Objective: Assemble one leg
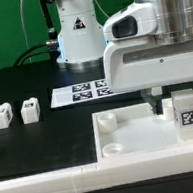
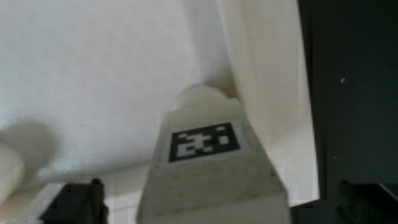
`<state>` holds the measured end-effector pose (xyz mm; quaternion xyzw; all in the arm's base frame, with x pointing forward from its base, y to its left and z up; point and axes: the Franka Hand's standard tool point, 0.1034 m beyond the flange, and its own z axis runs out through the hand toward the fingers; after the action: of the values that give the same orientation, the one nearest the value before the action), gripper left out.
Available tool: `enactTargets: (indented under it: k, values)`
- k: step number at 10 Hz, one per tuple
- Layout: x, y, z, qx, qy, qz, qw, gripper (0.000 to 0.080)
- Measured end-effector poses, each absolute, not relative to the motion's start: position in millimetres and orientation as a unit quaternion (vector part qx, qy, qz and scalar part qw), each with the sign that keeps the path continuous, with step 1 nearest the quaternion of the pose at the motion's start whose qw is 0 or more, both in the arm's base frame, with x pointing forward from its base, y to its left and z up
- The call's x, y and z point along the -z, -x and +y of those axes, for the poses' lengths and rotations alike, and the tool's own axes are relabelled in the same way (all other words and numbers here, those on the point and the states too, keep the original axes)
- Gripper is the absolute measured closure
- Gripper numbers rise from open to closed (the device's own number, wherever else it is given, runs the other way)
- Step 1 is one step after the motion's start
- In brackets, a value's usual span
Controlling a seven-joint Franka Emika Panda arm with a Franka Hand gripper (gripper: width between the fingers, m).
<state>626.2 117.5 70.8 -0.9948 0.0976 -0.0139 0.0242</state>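
A white leg (image 1: 186, 112) with a black-and-white tag stands upright on the large white panel (image 1: 132, 139) near its corner at the exterior view's right. My gripper (image 1: 178, 93) is low over it, with one dark finger (image 1: 153, 97) showing beside the leg. In the wrist view the leg (image 2: 205, 150) sits between my gripper's (image 2: 217, 205) two dark fingertips (image 2: 71, 203), with a gap on each side. The jaws stand open around the leg and do not touch it. Two more legs (image 1: 0, 116) (image 1: 30, 111) lie on the black table at the exterior view's left.
The marker board (image 1: 81, 91) lies behind the panel. The arm's base (image 1: 76, 32) stands at the back. A long white rail (image 1: 47, 181) runs along the front. The panel has round sockets (image 1: 107, 122). In the wrist view the panel's edge (image 2: 267, 60) borders the dark table (image 2: 356, 60).
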Motion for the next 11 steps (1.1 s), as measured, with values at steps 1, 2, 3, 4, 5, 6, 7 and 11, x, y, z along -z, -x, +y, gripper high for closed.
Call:
enactTargets:
  k: [1,2,3,4,5,6,7,11]
  values:
    - [-70.9,-626.7,116.8,0.017,0.999,0.047,0.020,0.0150]
    - [-70.8,-626.7,116.3,0.017,0.999,0.047,0.020,0.0150]
    - [-70.7,-626.7,116.2,0.017,0.999,0.047,0.020,0.0273]
    - [-70.7,-626.7,116.0,0.016,0.999,0.047,0.019,0.0422]
    - [-70.7,-626.7,115.9,0.017,0.999,0.048,0.019,0.0510]
    - [-70.7,-626.7,115.9,0.016,0.999,0.048,0.019,0.0510]
    - [-70.7,-626.7,115.9,0.016,0.999,0.048,0.019,0.0510]
    - [-70.8,-627.1,114.5,0.013,0.988,0.150,0.027,0.0510]
